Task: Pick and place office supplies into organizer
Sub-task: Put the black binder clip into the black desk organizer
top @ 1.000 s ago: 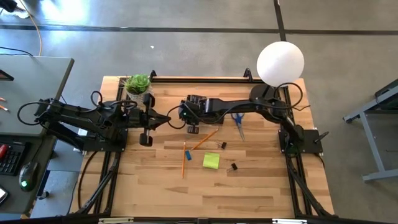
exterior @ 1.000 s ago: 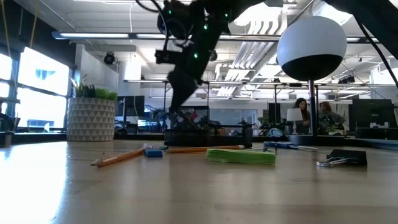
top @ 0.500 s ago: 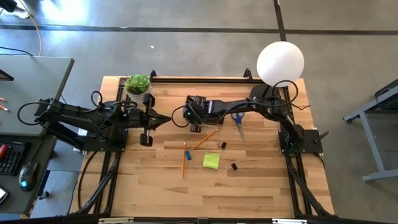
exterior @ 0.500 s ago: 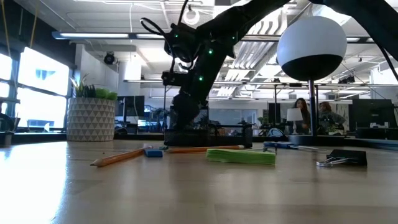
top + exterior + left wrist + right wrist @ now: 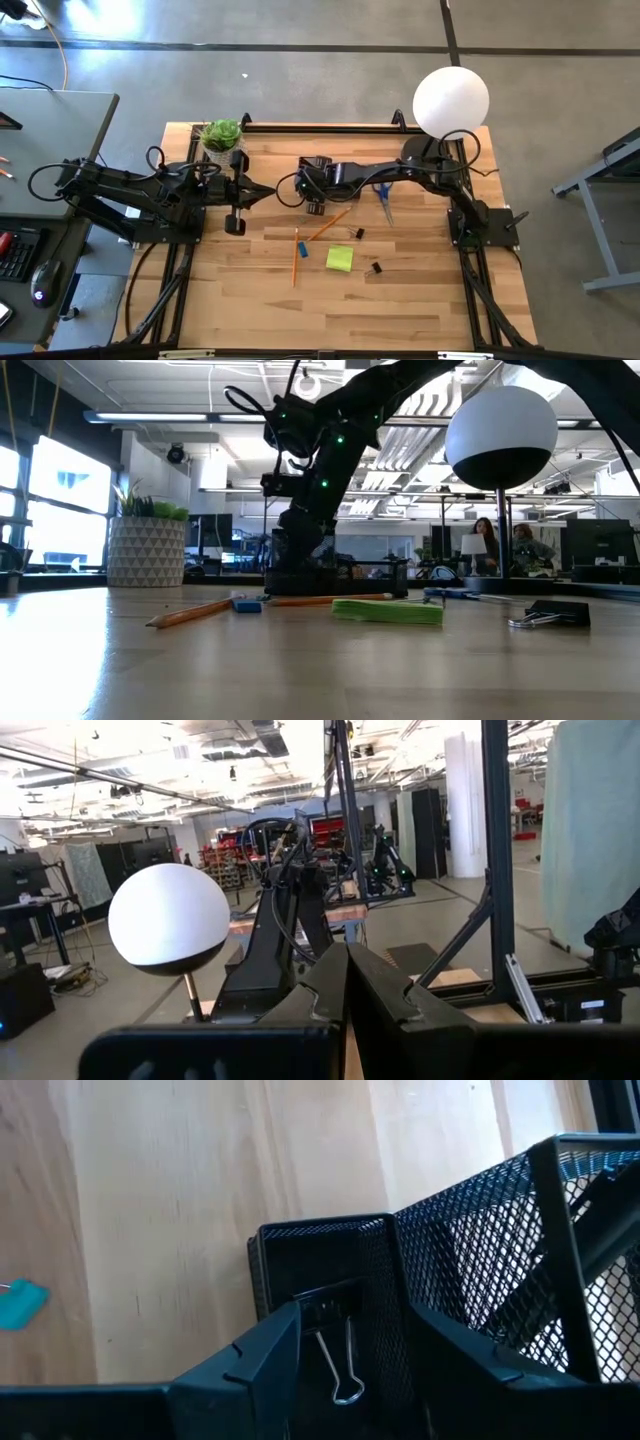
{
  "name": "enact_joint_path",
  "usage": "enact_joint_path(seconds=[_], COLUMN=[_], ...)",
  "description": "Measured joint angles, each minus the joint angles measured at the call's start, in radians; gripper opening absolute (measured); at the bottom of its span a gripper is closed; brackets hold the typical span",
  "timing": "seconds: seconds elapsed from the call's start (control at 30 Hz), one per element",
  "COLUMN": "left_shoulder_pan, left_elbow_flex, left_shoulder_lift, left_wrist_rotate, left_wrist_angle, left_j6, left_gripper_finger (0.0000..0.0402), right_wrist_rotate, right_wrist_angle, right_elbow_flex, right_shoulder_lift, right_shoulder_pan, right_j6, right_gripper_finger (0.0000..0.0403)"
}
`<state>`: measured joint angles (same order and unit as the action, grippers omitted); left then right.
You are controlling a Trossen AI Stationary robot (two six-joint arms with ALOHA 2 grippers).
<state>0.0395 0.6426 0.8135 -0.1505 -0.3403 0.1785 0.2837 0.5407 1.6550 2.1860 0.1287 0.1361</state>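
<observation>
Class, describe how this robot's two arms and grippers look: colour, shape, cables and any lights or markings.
Both arms are dark, almost black, built of jointed segments with black cables looping alongside. The left gripper and right gripper each end in two flat, angular dark fingers. In the low view, small green lights glow on the right arm. No printed markings are legible.

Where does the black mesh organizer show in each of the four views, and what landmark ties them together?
High view: the organizer lies mid-table toward the far edge, mostly hidden under the right gripper.
Low view: center of the picture, behind the pencil, below the descending arm.
Left wrist view: not identifiable.
Right wrist view: fills the picture's middle and right, a binder clip in its small compartment.
Shared landmark: the white globe lamp, also in the low and left wrist views.
</observation>
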Motion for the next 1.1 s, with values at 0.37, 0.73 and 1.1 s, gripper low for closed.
enact_joint_path(seconds=[0.37,0.73,1.1], left_shoulder_pan=[0.000,0.000,0.000], left_elbow_flex=[0.000,0.000,0.000], left_shoulder_lift=[0.000,0.000,0.000], left_wrist_rotate=[0.000,0.000,0.000], left_wrist_angle=[0.001,0.001,0.004], left_j6=[0.000,-0.003,-0.006], left_gripper_finger=[0.0001,0.0001,0.0001], right_wrist_rotate=[-0.023,-0.145,-0.132], right_wrist_angle=[0.007,0.028,0.312], right_elbow_flex=[-0.005,-0.002,-0.002], right_shoulder_lift=[-0.046,-0.173,-0.175], right_shoulder_pan=[-0.028,-0.073,-0.204], right_j6=[-0.001,-0.053,-0.137], right_gripper_finger=[0.0179,0.0181,0.0181])
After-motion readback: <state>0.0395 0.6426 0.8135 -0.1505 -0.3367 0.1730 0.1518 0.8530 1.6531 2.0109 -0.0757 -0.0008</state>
